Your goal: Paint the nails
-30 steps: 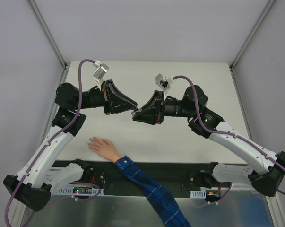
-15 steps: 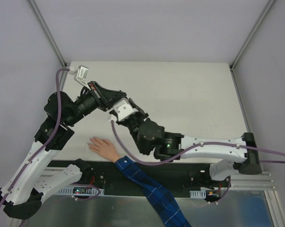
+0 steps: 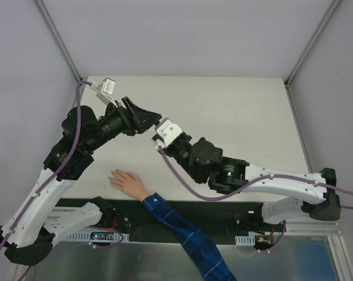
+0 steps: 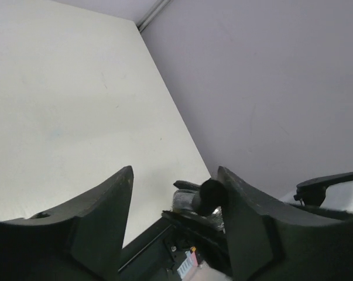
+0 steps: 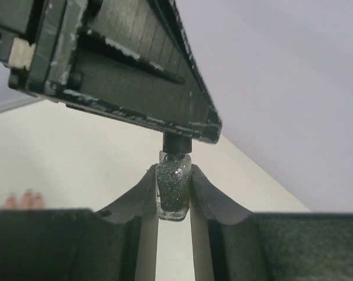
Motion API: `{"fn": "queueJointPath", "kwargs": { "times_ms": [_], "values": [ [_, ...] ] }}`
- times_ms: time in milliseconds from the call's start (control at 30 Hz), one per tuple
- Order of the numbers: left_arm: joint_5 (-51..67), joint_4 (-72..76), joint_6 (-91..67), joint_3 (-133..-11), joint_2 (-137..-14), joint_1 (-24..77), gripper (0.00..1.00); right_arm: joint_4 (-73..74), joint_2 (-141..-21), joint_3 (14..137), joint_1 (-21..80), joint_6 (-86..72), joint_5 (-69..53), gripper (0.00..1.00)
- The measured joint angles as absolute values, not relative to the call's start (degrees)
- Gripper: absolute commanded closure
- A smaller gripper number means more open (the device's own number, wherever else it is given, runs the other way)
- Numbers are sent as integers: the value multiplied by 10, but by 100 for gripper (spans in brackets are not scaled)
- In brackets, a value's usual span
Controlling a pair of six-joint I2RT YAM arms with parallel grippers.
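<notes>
The main risk is the small bottle [image 5: 174, 196] slipping. The right pincer [image 5: 173, 175] is clamped on its glass body and holds it in the air, above the counter [image 3: 235, 111]. The left pincer [image 4: 175, 175] stands apart around the black cap [image 5: 177, 142]. In the left wrist view the cap lies close against one finger, with the other finger well clear. If that pincer closes off-centre, it would likely push the cap sideways. That could twist the smooth glass in the right pincer's narrow hold, or knock it loose to fall. If the cap comes off while the bottle is tilted, polish could run out over the fingers and the counter. The bottle holds dark, glittery polish that fills most of the glass, and the cap appears to be on. The nails [image 3: 112, 178] are too small to make out. They are on the pale hand [image 3: 127, 181], which lies flat near the counter's near edge. It is well apart from both pincers, its plaid sleeve [image 3: 191, 237] trailing off the counter.
</notes>
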State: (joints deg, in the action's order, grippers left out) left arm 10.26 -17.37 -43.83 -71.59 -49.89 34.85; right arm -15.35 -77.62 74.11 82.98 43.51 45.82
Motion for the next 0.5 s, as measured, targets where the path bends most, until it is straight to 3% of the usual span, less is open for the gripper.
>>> {"fn": "queueJointPath", "kwargs": {
  "times_ms": [33,100,167,367,500],
  "values": [
    [103,-176,-435,-717,-499,348,16,-133,-760,738,818,405,422,100],
    [114,-186,-418,-717,-500,348,6,-90,-714,722,774,331,307,100],
    [126,-189,-408,-717,-500,348,4,-66,-676,706,721,273,206,100],
    [215,-135,-400,-680,-465,347,7,-38,-604,659,591,114,-72,100],
    [297,-44,-409,-641,-446,344,18,-57,-611,655,546,11,-243,100]
  ]
}}
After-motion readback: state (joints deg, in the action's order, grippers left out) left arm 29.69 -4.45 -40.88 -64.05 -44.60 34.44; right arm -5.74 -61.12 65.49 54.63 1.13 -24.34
